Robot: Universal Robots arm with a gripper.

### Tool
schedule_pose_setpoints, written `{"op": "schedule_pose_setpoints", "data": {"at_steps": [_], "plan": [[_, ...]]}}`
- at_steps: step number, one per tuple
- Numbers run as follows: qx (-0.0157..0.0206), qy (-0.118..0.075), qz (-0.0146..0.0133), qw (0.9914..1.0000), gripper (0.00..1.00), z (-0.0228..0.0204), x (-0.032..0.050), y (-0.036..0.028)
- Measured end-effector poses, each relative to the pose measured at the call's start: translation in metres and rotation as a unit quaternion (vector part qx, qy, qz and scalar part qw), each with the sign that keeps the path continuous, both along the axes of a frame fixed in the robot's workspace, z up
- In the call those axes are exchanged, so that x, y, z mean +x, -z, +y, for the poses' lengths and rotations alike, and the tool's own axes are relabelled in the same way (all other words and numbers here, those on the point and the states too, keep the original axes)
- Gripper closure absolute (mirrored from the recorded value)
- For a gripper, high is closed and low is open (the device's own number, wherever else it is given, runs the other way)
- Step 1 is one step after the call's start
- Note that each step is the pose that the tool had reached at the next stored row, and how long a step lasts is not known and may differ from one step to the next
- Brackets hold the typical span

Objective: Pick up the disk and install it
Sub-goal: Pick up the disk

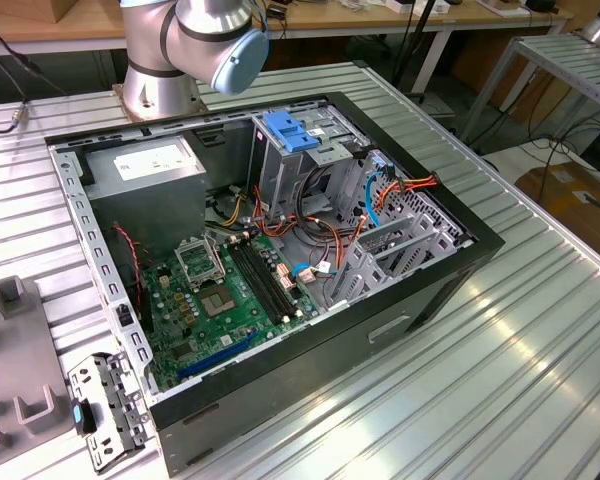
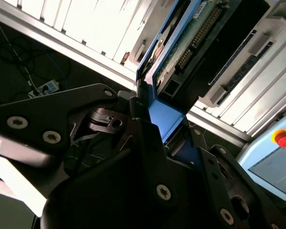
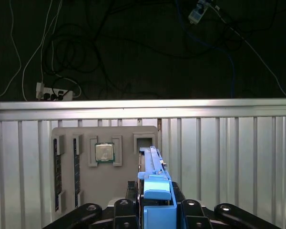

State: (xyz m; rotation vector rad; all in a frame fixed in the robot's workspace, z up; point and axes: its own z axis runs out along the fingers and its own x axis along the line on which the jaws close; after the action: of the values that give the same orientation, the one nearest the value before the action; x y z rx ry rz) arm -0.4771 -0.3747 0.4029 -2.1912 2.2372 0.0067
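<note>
The disk (image 3: 155, 188) stands edge-on between my gripper's black fingers, its bright blue carrier frame facing the first wrist view. In the second wrist view the disk (image 2: 190, 43) shows its green circuit board and dark body, with the blue frame (image 2: 166, 119) pressed against a finger (image 2: 144, 129). My gripper (image 3: 155, 212) is shut on the disk, over the ribbed metal table near a grey fixture tray (image 3: 86, 181). The open computer case (image 1: 460, 260) lies on the table in the exterior view, with its drive cage (image 1: 310, 160) at the back.
The grey tray holds a processor chip (image 3: 105, 152) and memory sticks (image 3: 57, 167). Past the table's rail, cables and a power strip (image 3: 55, 93) lie on the floor. A pendant with a red button (image 2: 282, 138) is close by. A loose metal bracket (image 1: 105, 410) lies beside the case.
</note>
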Motion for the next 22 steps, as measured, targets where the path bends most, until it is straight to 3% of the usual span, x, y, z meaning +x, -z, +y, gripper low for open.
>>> {"op": "schedule_pose_setpoints", "data": {"at_steps": [22], "plan": [[-0.0001, 0.0, 0.0001, 1.0, 0.63, 0.0, 0.0, -0.0109]]}}
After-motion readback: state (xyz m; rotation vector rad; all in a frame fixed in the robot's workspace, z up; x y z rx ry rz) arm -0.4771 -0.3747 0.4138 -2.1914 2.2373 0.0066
